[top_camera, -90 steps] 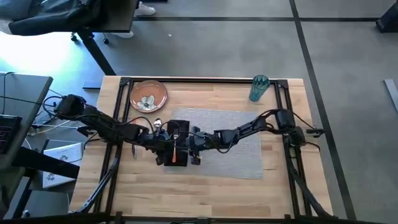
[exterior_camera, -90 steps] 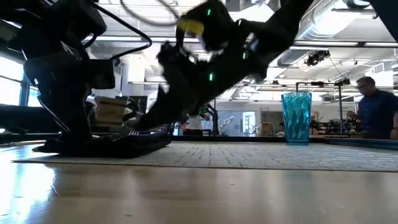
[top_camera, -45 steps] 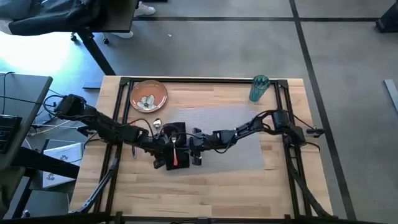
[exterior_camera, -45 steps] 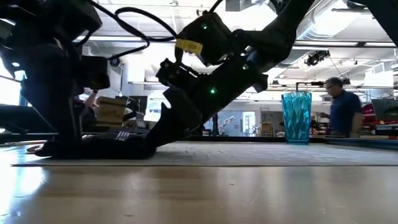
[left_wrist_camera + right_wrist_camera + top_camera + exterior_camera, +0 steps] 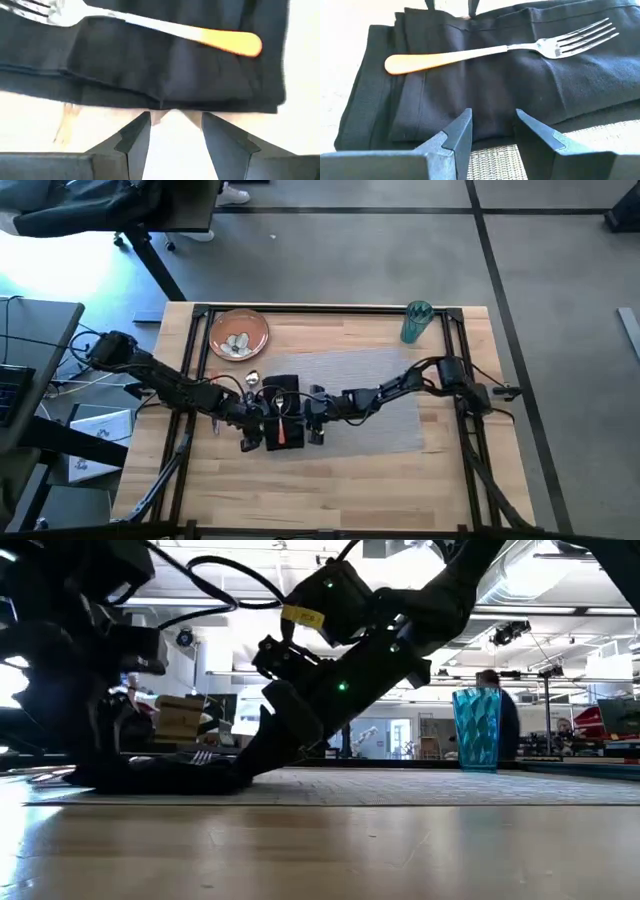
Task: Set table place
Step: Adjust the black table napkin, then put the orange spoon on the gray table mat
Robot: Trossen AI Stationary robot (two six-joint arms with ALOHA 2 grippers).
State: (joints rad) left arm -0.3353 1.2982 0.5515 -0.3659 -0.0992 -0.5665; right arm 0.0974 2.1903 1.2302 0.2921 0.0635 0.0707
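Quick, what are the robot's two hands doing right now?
Left gripper: open, at the black cloth napkin edge, holding nothing.
Right gripper: open at the napkin's other edge.

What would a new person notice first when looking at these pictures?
Most striking are the left gripper and the right gripper, meeting from opposite sides at a black napkin on the left end of the grey placemat, both open at its edge. An orange-handled fork lies on the napkin. Farther off, an orange-brown plate sits at the table's far left corner and a teal cup near the far right corner.
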